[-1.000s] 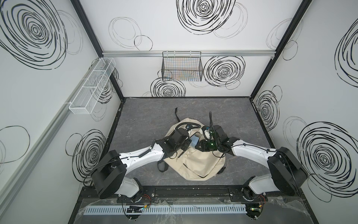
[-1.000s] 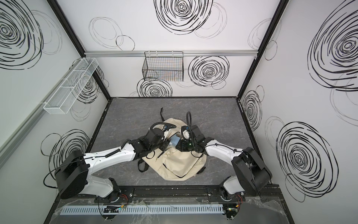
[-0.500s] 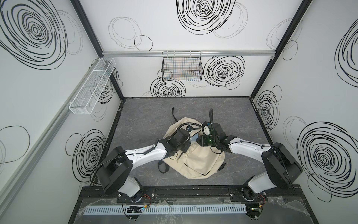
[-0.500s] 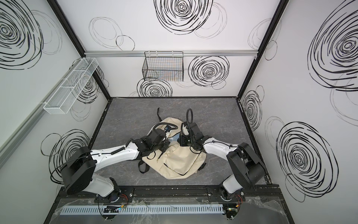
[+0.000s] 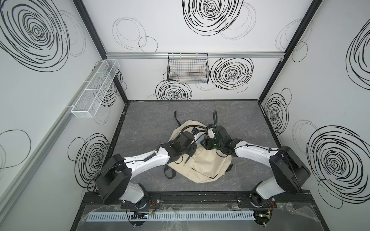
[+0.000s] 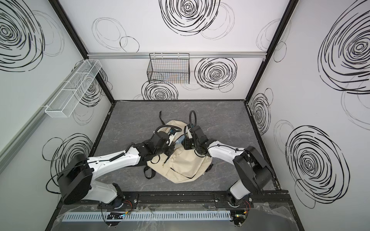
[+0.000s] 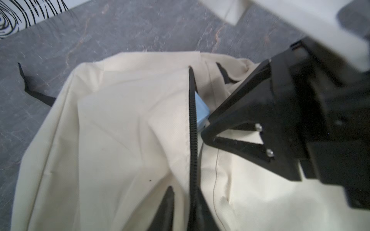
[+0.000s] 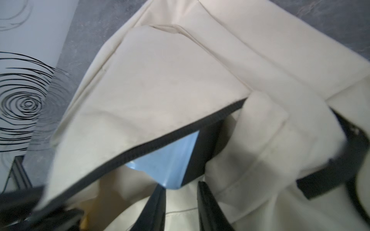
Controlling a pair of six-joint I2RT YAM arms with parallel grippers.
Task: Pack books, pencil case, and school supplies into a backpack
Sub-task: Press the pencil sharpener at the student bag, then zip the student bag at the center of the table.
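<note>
On grey marbled tabletop (image 5: 152, 120), cream backpack (image 5: 208, 166) unzipped beneath both grippers. Light blue pencil sharpener (image 8: 168, 160) inside its mouth, just ahead of right gripper (image 8: 181, 208), jaws parted. Left gripper (image 7: 184, 208) parted too, straddling zip edge (image 7: 193, 130).

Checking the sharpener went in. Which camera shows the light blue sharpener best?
Right wrist: the light blue sharpener shows in the gap under the black zip edge of the backpack. Left wrist shows only a blue corner beside the zip. In both top views the arms nearly hide it.
</note>
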